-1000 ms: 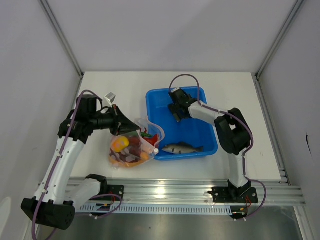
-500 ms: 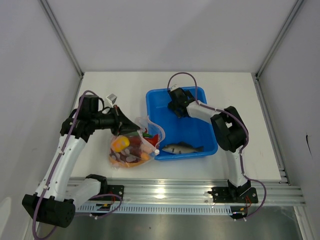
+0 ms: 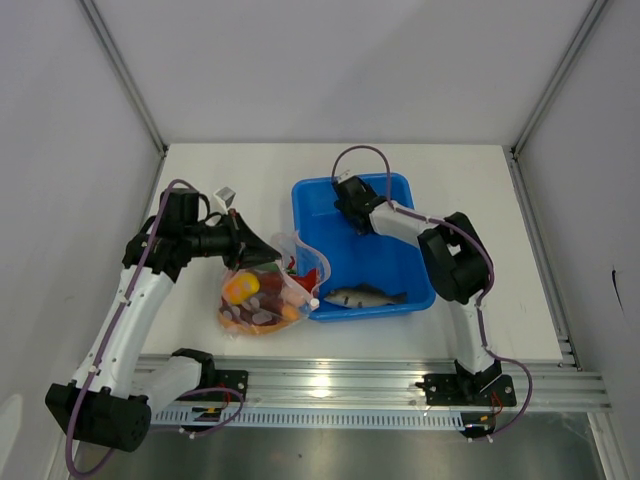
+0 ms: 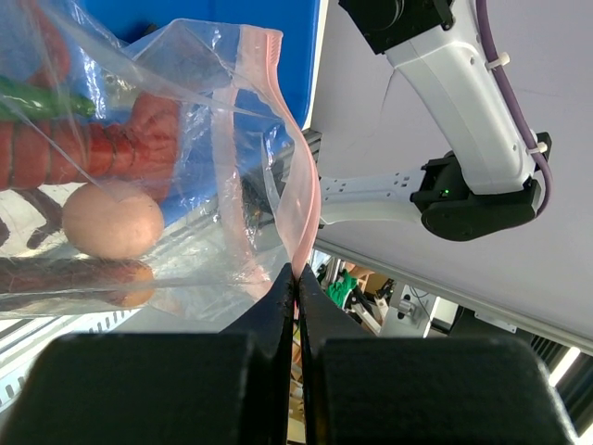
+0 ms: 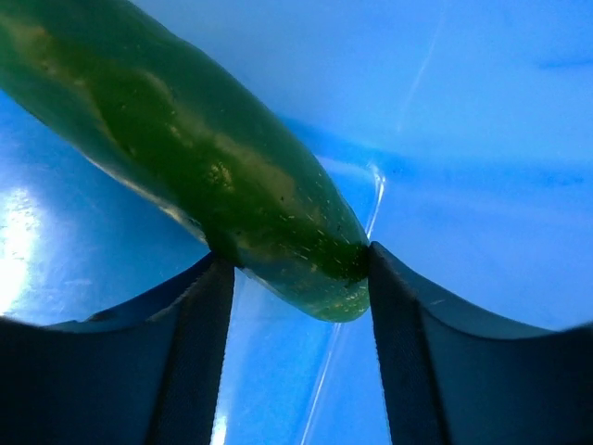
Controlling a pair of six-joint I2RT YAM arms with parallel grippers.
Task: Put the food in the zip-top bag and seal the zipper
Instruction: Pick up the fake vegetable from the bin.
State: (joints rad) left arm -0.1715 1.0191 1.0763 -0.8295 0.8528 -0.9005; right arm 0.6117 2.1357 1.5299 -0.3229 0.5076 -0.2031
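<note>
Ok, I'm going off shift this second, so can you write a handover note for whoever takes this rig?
Left gripper: shut on the zipper strip of the zip-top bag, holding its mouth up beside the blue tub.
Right gripper: down in the tub, fingers closed on one end of the green cucumber.
Done: egg, red lobster, yellow pepper and other pieces are in the bag.
Left: bag the cucumber and the grey fish, which lies in the tub, then seal the open zipper.
</note>
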